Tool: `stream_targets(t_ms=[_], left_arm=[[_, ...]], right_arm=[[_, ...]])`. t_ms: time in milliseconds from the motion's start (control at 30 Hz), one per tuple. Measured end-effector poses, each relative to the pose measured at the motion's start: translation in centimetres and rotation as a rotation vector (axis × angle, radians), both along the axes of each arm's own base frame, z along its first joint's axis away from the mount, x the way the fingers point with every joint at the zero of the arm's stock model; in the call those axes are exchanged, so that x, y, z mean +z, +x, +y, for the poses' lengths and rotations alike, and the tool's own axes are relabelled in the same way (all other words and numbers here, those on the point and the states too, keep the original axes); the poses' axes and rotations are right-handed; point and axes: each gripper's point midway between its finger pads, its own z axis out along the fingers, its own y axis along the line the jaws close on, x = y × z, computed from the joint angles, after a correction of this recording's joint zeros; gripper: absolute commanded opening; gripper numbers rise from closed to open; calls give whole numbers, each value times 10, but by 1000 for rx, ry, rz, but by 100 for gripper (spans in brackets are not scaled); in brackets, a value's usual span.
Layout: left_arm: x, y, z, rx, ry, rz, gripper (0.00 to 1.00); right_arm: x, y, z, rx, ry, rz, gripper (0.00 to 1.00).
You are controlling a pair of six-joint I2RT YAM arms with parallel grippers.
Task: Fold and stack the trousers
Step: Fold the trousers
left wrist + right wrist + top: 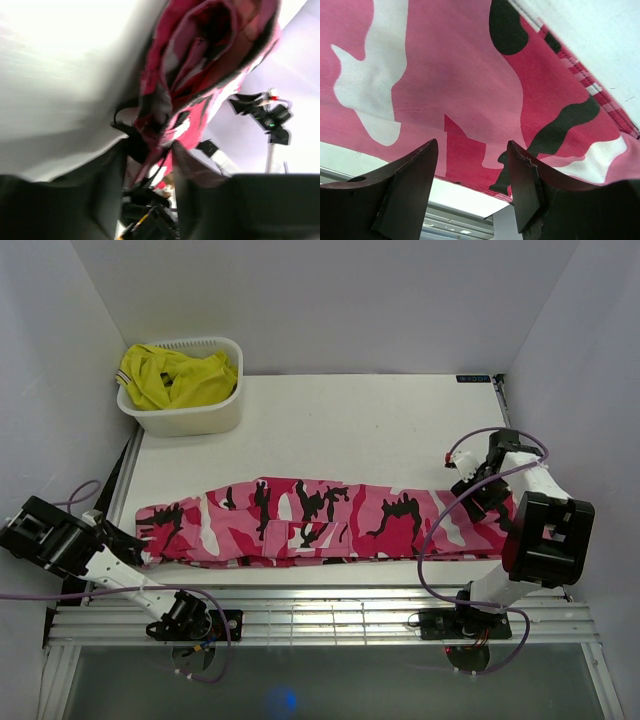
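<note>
The camouflage trousers [320, 520] lie folded lengthwise across the near part of the table, waist to the left, leg ends to the right. My left gripper [140, 545] is at their left end. In the blurred left wrist view the gripper [149, 150] has its fingers apart, with the bunched end of the trousers [210, 65] reaching in between them. My right gripper [470, 495] hovers over the right end. In the right wrist view it [472, 150] is open and empty just above the flat fabric [470, 75] near its front edge.
A white basket [190, 420] holding a yellow garment [175, 378] stands at the back left of the table [330, 430]. Metal rails [330, 615] run along the near edge, between the arm bases. White walls enclose the table on three sides.
</note>
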Motion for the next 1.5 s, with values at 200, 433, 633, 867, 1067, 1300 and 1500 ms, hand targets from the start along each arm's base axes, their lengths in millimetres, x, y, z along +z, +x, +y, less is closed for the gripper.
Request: stream_targets(t_ms=[200, 433, 633, 867, 1067, 1300, 1500], left_arm=[[8, 10, -2, 12, -5, -54, 29], [12, 14, -6, 2, 14, -107, 10], [44, 32, 3, -62, 167, -269, 0], [109, 91, 1, -270, 447, -589, 2], [122, 116, -10, -339, 495, -647, 4], [92, 97, 4, -326, 505, -518, 21], [66, 79, 18, -359, 592, -426, 46]], right_arm=[[-27, -20, -8, 7, -49, 79, 61], [-38, -25, -11, 8, -65, 108, 59], [-29, -14, -6, 17, -33, 81, 53], [-32, -12, -10, 40, -57, 88, 51], [-40, -22, -13, 49, -77, 135, 45], [-42, -25, -17, 54, -113, 154, 34], [-44, -29, -34, 74, -217, 172, 30]])
